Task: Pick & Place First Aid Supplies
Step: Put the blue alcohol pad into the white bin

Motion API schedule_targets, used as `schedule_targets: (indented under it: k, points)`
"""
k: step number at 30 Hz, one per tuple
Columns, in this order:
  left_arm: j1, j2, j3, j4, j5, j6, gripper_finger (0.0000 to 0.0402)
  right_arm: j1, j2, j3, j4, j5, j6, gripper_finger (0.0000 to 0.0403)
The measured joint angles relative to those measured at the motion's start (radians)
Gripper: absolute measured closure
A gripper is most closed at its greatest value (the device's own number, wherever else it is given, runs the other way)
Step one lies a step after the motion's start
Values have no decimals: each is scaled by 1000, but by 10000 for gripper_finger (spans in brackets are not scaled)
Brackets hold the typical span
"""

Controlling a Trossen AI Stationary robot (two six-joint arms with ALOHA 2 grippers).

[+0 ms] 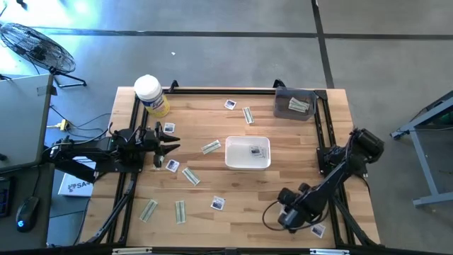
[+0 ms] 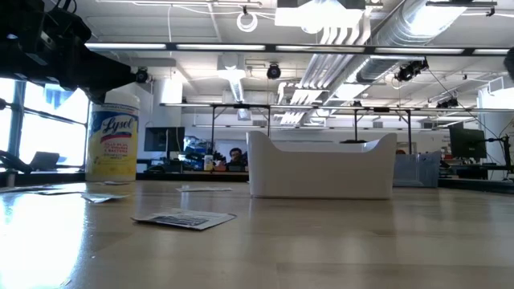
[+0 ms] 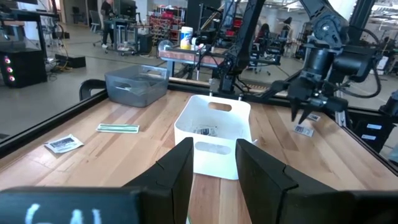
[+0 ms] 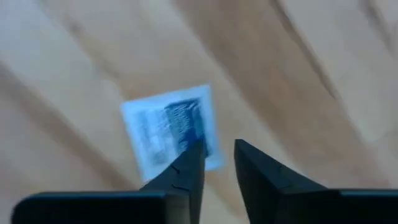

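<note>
Several first aid supplies lie flat on the wooden table: square white packets with blue print (image 1: 218, 203) and narrow pale strips (image 1: 180, 210). One packet (image 1: 255, 150) lies in the white tray (image 1: 230, 161). My right gripper (image 4: 219, 148) points down near the table's front right corner. It is open and hovers just above a square packet (image 4: 168, 132), which lies flat on the wood (image 3: 303, 130). My left gripper (image 3: 214, 146) waits level and open at the table's left side, facing the tray (image 3: 214, 118).
A yellow canister with a white lid (image 1: 151, 94) stands at the far left. A grey bin (image 1: 295, 104) holding strips sits at the far right. Black frame rails (image 1: 322, 134) run along the table's sides. Bare wood lies between the tray and the right gripper (image 1: 290, 216).
</note>
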Motion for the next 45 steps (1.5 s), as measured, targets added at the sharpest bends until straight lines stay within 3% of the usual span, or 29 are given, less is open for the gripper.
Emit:
schedule_targets:
  k: [5,11,16,24,29,33,39,45]
  points:
    - [0,0,0,0,0,0,283,-36,0,-42,87,-37,-109,291]
    - [0,0,0,0,0,0,283,-42,-8,-82,145,-51,-244,293]
    - [0,0,0,0,0,0,283,-42,-9,-119,164,-37,-270,319]
    - [0,0,0,0,0,0,283,-56,-10,-130,164,-40,-289,395]
    - [0,0,0,0,0,0,283,-73,-9,-128,145,-40,-290,395]
    - [0,0,0,0,0,0,283,-100,-1,-79,70,-43,-309,401]
    - [0,0,0,0,0,0,283,-187,4,58,-62,46,-403,402]
    - [0,0,0,0,0,0,283,-307,3,259,-227,100,-595,402]
